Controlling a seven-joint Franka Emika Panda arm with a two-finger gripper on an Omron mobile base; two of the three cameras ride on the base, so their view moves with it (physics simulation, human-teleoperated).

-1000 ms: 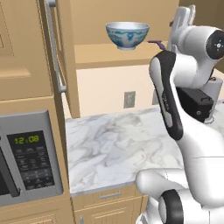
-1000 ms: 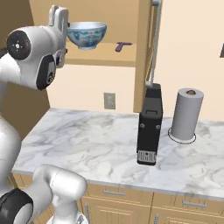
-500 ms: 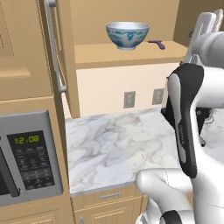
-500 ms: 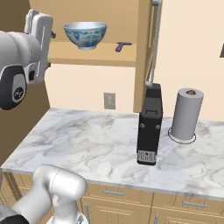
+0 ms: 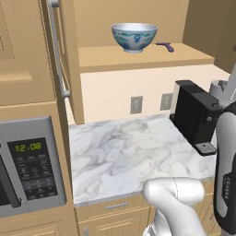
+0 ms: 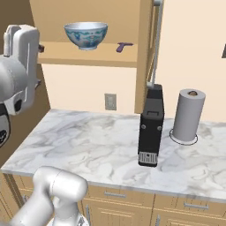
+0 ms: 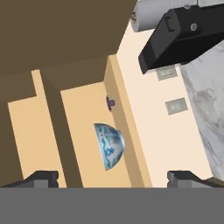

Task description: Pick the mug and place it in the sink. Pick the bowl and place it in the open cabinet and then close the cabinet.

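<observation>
Gripper (image 7: 112,178) staying spread wide, holding nothing. Bowl (image 5: 134,37) sitting on cabinet (image 5: 143,57) shelf beside small purple thing (image 5: 164,46).

So the bowl (image 5: 134,37) sits on the open cabinet (image 5: 143,57) shelf, a small hook thing (image 5: 164,46) just right of it, with the coffee machine (image 5: 197,116) and paper towel roll (image 6: 188,115) on the counter (image 5: 129,154) below, and the microwave (image 5: 30,166) off left.

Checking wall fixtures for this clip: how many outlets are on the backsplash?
2. One outlet sits on the wall above the counter's middle; the second outlet is right beside it, next to the coffee machine, which may hide more.
</observation>
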